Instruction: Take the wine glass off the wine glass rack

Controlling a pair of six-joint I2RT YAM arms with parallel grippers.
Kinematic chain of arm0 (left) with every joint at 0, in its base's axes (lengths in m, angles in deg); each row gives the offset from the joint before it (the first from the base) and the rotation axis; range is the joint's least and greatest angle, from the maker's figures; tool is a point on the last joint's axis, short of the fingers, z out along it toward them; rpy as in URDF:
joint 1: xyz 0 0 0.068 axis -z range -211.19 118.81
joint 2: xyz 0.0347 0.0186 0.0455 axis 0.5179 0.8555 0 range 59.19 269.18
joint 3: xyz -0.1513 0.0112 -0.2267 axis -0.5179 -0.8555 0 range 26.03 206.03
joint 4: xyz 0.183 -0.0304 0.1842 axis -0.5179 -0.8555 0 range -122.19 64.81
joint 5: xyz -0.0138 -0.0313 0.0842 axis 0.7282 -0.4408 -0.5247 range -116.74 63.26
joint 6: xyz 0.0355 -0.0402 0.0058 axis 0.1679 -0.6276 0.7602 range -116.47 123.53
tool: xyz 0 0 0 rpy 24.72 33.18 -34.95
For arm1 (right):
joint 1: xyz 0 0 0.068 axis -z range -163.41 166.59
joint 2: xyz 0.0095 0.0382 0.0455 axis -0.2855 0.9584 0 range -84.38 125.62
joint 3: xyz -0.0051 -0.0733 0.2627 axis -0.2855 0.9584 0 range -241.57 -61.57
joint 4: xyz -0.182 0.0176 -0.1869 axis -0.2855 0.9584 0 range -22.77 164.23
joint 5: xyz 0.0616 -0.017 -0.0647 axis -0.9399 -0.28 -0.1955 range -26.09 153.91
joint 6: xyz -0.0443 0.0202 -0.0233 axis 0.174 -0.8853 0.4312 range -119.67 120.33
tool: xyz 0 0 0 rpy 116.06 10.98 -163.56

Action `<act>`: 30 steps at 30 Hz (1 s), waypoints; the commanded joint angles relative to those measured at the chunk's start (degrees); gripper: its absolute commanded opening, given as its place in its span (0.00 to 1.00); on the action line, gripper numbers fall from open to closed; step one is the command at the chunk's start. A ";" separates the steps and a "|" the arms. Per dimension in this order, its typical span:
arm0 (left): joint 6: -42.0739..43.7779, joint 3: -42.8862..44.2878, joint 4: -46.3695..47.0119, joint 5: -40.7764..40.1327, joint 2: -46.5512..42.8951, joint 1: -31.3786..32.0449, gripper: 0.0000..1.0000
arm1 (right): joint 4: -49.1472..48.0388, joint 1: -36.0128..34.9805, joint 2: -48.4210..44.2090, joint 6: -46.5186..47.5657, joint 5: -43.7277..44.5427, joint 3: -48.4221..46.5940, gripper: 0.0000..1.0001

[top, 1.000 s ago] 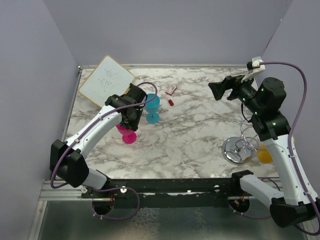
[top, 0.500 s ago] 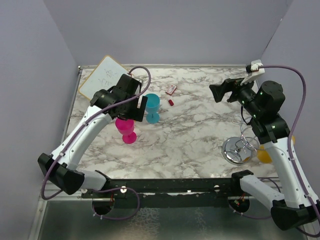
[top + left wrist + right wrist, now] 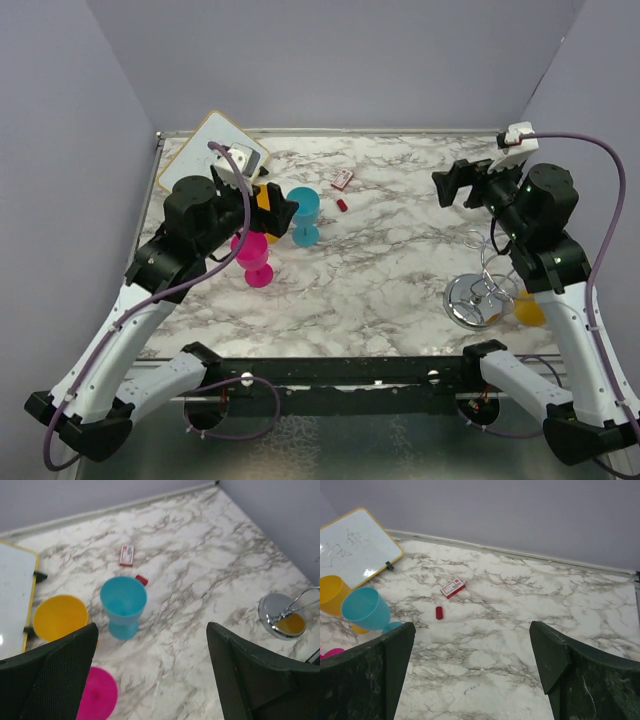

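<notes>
A pink wine glass (image 3: 256, 256) stands upright on the marble, free of any grip; in the left wrist view its pink rim (image 3: 98, 695) shows at the bottom. My left gripper (image 3: 272, 210) hangs open above and just behind it, jaws wide with nothing between them (image 3: 151, 630). The wine glass rack (image 3: 478, 292), chrome wire on a round shiny base (image 3: 281, 617), stands at the near right. An orange wine glass (image 3: 528, 308) sits at the rack's right side, partly hidden by my right arm. My right gripper (image 3: 455, 185) is open and empty, high over the back right (image 3: 472, 627).
A teal glass (image 3: 305, 215) and a yellow glass (image 3: 60, 617) stand next to the pink one. A whiteboard (image 3: 200, 158) lies at the back left. A red-and-white box (image 3: 342, 179) and a small red cap (image 3: 341, 205) lie mid-table. Walls close in on three sides.
My left gripper opened, let go of the pink glass and lifted well up. The pink glass stays standing. The right arm drifted slightly right.
</notes>
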State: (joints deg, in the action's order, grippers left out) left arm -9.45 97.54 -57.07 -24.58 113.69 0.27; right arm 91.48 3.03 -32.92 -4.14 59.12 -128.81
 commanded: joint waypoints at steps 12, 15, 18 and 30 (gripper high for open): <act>2.17 -16.82 38.17 4.16 -1.44 9.17 0.93 | 19.49 -0.41 4.94 6.63 29.27 -13.12 0.99; 3.24 -18.54 37.50 0.23 -2.96 12.44 0.96 | 20.21 -0.41 5.45 5.50 36.71 -12.27 0.99; 6.55 -19.31 35.22 -4.20 -3.77 15.61 0.98 | 18.83 -0.34 5.73 4.69 43.07 -11.40 0.99; 16.92 -20.54 31.99 -19.10 -6.20 28.36 1.00 | 25.45 18.91 14.96 -5.17 36.46 -19.23 0.99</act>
State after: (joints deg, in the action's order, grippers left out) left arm 3.54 77.84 -24.77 -36.78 109.31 25.80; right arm 111.76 15.59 -18.91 -3.72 98.52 -145.42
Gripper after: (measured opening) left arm 0.993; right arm 0.994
